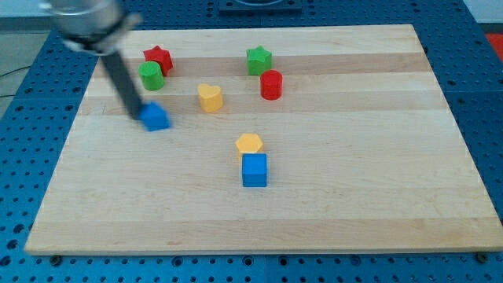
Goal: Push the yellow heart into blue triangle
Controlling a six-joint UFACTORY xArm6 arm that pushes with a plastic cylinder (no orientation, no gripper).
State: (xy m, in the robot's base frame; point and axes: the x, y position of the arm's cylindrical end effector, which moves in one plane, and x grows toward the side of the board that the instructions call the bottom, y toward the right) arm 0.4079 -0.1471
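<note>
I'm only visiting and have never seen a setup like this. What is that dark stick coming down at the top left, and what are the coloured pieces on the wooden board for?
The stick is the end of a robot arm. It has no hand, so nothing is held; it only pushes. My tip sits at the left edge of the blue triangle. This single camera looks down on the wooden board from the front. On the board lie a yellow heart, right of the triangle and apart from it, a red star, a green cylinder, a green star, a red cylinder, and a yellow hexagon touching a blue cube.
</note>
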